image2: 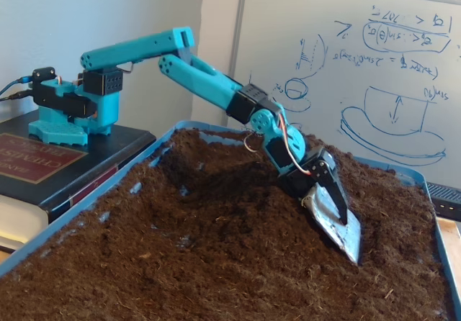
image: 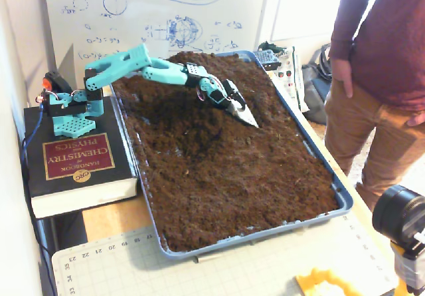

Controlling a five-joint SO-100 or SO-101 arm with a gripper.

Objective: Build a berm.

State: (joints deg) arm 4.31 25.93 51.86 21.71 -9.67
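The gripper [image2: 333,216] carries a flat metal blade [image2: 338,224] that hides its fingertips, so I cannot tell whether it is clamped or apart. The blue tray [image: 342,200] is filled with dark soil. The berm [image: 199,64] rises at the tray's far end by the whiteboard [image: 133,10], its ridge running across the tray's width.

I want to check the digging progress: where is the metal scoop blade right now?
In both fixed views the scoop blade at the hand points down into the soil, in the tray's far half near the whiteboard.
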